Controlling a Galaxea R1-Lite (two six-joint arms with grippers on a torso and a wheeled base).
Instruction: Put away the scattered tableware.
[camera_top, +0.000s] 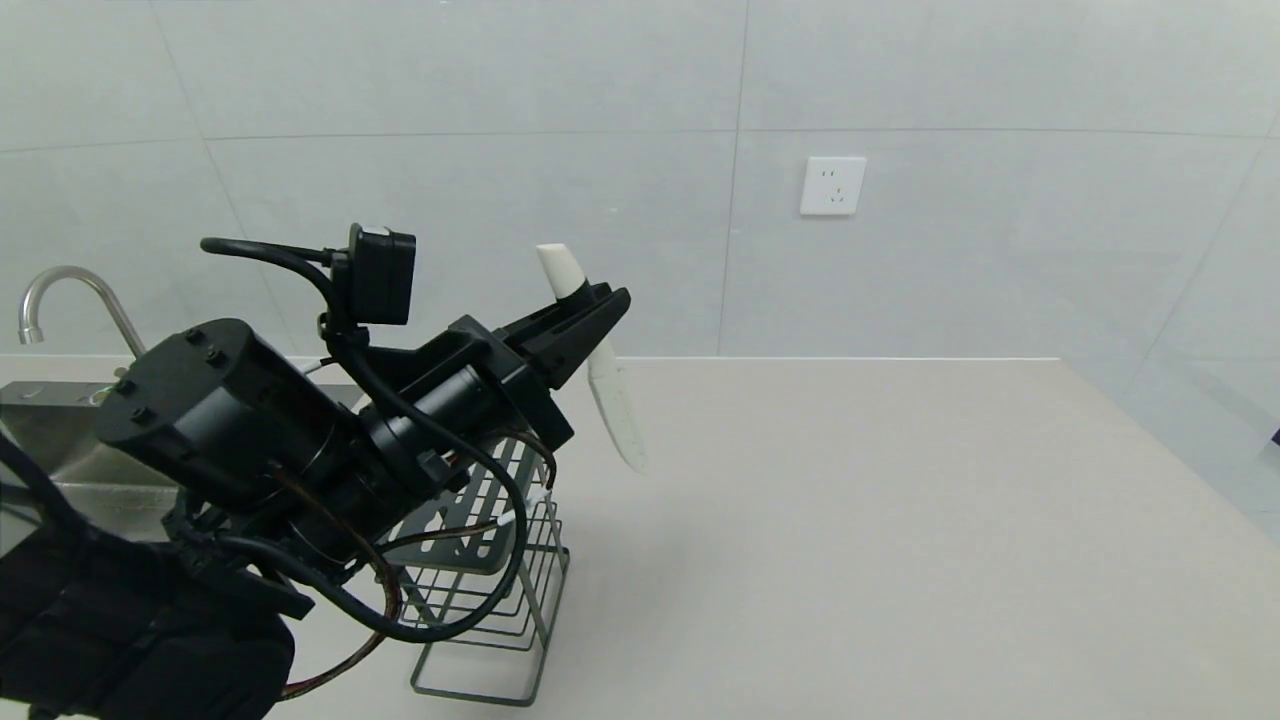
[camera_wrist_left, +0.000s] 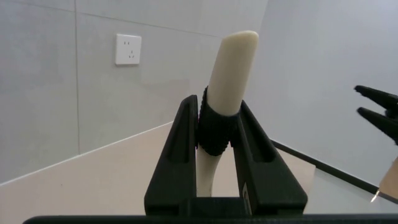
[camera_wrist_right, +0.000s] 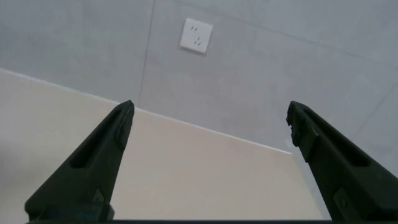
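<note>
White knife (camera_top: 617, 405) in closed left pincer (camera_top: 585, 315)

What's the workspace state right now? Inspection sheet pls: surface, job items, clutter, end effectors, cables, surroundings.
Surface: beige counter, no spills seen.
Job's things: knife held above the counter, tilted, tip down; wire rack standing on the counter below the left arm.
Clutter: nothing seen.
End effectors: left end effector shut on the knife handle; right end effector open, holding nothing.
Cables: black cables loop off the left arm in front of the rack.
Surroundings: sink and faucet at robot's left; outlet on tiled wall.
</note>
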